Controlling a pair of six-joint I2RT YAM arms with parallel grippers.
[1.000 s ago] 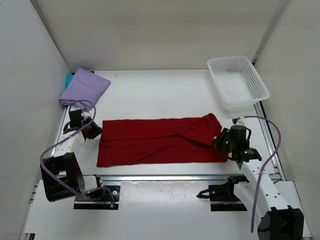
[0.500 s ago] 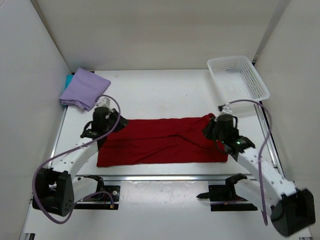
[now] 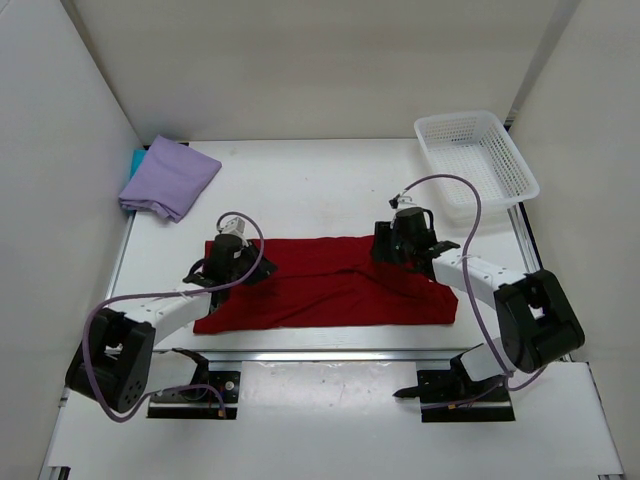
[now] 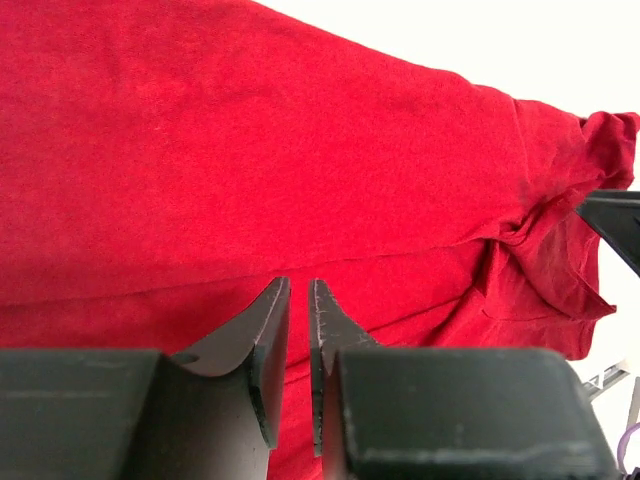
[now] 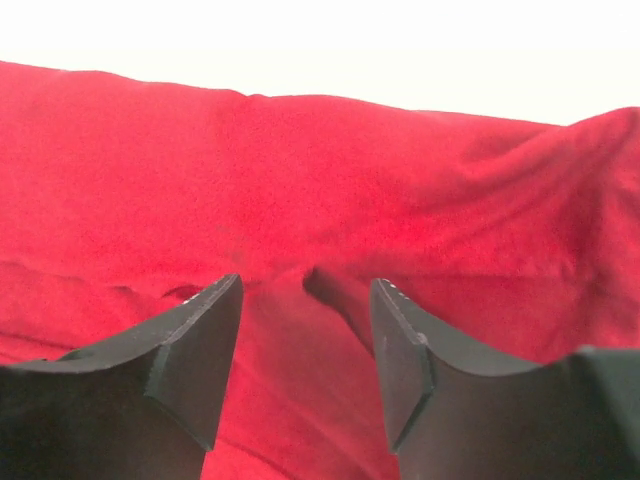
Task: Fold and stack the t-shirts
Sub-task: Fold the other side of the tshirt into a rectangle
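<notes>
The deep red t-shirt (image 3: 320, 285) lies as a long band across the table's middle, its collar end bunched at the right (image 4: 545, 270). My left gripper (image 3: 250, 268) (image 4: 298, 285) hovers over the shirt's left part, its jaws a narrow slit apart with nothing between them. Over the rumpled right part, near the far edge, my right gripper (image 3: 388, 246) (image 5: 305, 285) stands about half open, a raised fold of red cloth (image 5: 335, 290) between its fingers, not pinched. At the back left lies the folded lavender t-shirt (image 3: 170, 177) on the teal one (image 3: 136, 160).
A white mesh basket (image 3: 476, 163) stands at the back right corner. White walls close in the table on the left, back and right. A metal rail (image 3: 330, 352) runs along the near edge.
Both arms swung inward from the shirt's ends to over the red shirt. The right gripper moved in from the shirt's right end and opened about halfway. The left jaws narrowed slightly.
</notes>
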